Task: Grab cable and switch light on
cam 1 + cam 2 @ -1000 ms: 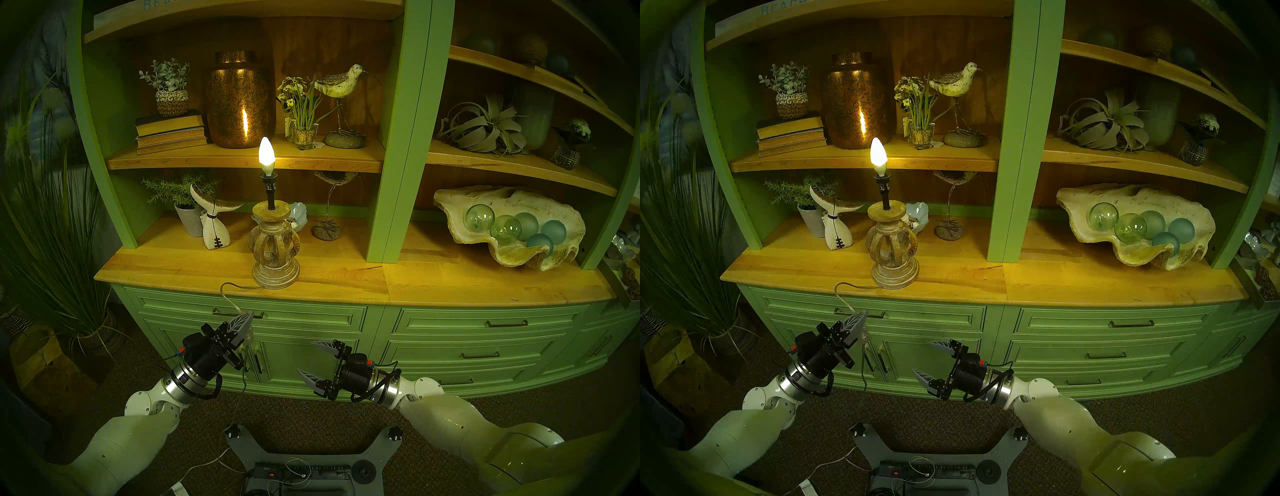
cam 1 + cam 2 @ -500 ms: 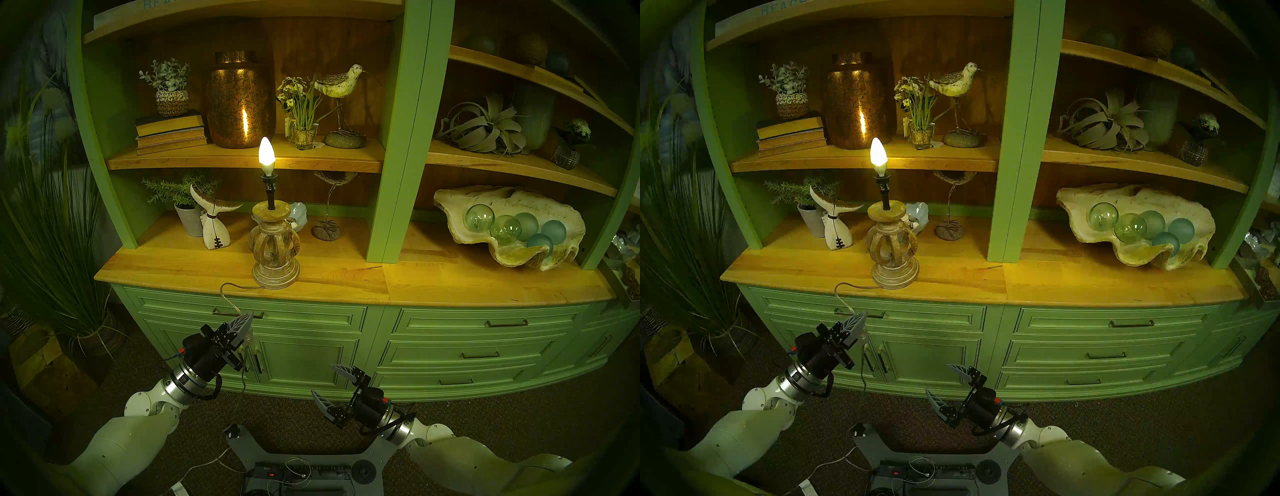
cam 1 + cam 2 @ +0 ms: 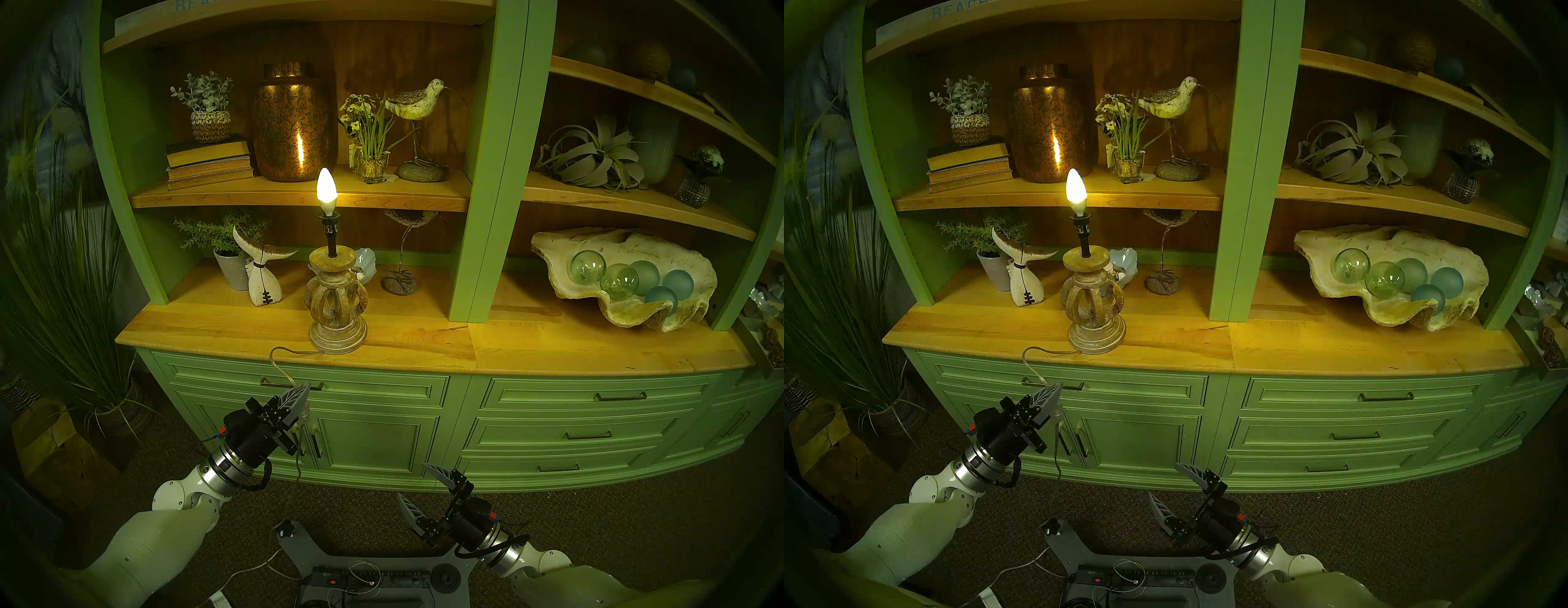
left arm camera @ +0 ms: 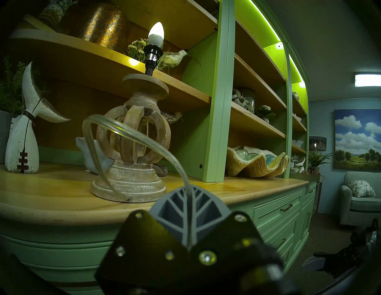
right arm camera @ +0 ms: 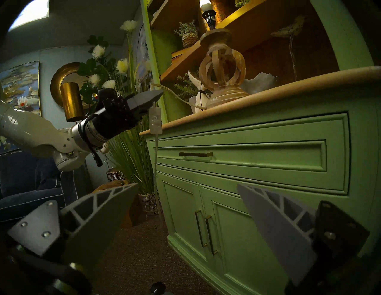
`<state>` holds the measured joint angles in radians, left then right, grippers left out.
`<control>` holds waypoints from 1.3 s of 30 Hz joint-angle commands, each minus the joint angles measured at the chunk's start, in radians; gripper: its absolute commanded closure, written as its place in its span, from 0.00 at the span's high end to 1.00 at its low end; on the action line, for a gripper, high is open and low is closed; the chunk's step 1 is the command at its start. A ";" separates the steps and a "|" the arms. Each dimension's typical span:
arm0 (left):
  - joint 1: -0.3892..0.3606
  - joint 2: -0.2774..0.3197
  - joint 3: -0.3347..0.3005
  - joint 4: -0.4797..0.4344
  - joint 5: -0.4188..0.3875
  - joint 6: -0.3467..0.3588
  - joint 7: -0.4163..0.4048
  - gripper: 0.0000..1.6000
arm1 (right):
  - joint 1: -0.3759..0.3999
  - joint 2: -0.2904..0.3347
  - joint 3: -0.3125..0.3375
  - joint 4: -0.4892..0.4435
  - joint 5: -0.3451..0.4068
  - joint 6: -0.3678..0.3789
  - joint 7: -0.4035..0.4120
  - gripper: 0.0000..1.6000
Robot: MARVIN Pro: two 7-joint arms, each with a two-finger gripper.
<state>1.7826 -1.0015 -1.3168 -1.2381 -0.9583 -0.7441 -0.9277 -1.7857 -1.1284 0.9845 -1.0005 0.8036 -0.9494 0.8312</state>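
Your left gripper [image 3: 303,392] is pinching the cable [image 3: 281,368] just above its inline switch [image 5: 155,120], fingers clenched on the cord, in front of the cabinet's top-left drawer [image 3: 292,384]. The cable is arching off the front edge of the countertop [image 3: 551,352], near its left corner, from the foot of the light [image 3: 337,297]. The light is standing at that front edge, bulb [image 3: 326,189] glowing. Your right gripper [image 3: 418,494] is hanging low by the cabinet's bottom edge, fingers spread wide, gripping nothing, well apart from the cable.
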 commanded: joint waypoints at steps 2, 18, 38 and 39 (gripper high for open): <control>-0.022 -0.002 -0.009 -0.021 -0.005 -0.005 0.000 0.00 | -0.086 0.059 0.110 -0.115 0.000 -0.011 -0.047 1.00; -0.022 -0.003 -0.011 -0.025 -0.007 -0.006 -0.001 0.00 | -0.280 0.006 0.287 -0.300 -0.080 -0.011 -0.129 1.00; 0.109 0.065 -0.068 0.019 -0.006 -0.043 0.020 1.00 | -0.451 -0.165 0.527 -0.472 -0.387 -0.011 -0.240 1.00; 0.113 0.063 -0.071 0.033 -0.009 -0.043 0.025 1.00 | -0.457 -0.177 0.539 -0.479 -0.407 -0.011 -0.246 1.00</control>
<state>1.8479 -0.9648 -1.3549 -1.2322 -0.9578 -0.7683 -0.9200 -2.1934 -1.2256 1.4573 -1.4093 0.4890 -0.9503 0.6167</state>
